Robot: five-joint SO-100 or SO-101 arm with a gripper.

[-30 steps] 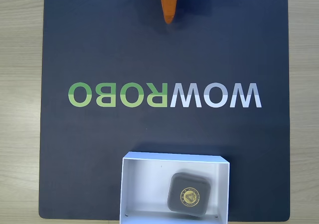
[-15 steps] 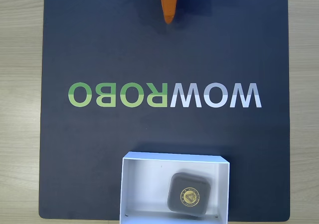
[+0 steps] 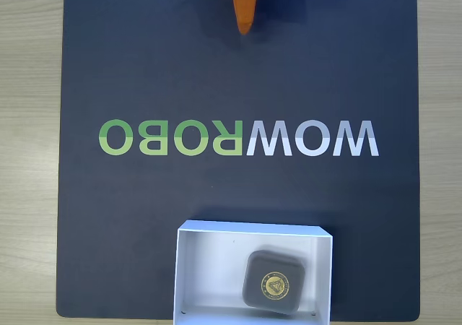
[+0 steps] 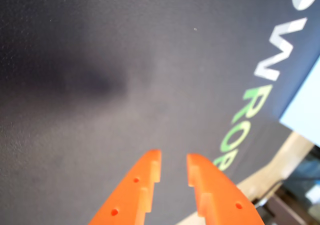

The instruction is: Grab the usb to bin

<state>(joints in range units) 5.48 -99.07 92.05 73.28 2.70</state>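
usb (image 3: 273, 283) in bin (image 3: 209, 267) at mat's (image 3: 180, 72) bottom edge, pincer (image 4: 173, 167) narrowly parted, nothing held, far side

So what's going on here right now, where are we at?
The small dark grey rounded-square usb with the gold emblem lies flat inside the shallow white rectangular bin at the bottom edge of the fixed view. The orange two-finger tool is far from it, at the top of the dark mat, holding nothing, its jaws slightly apart over bare mat in the wrist view.
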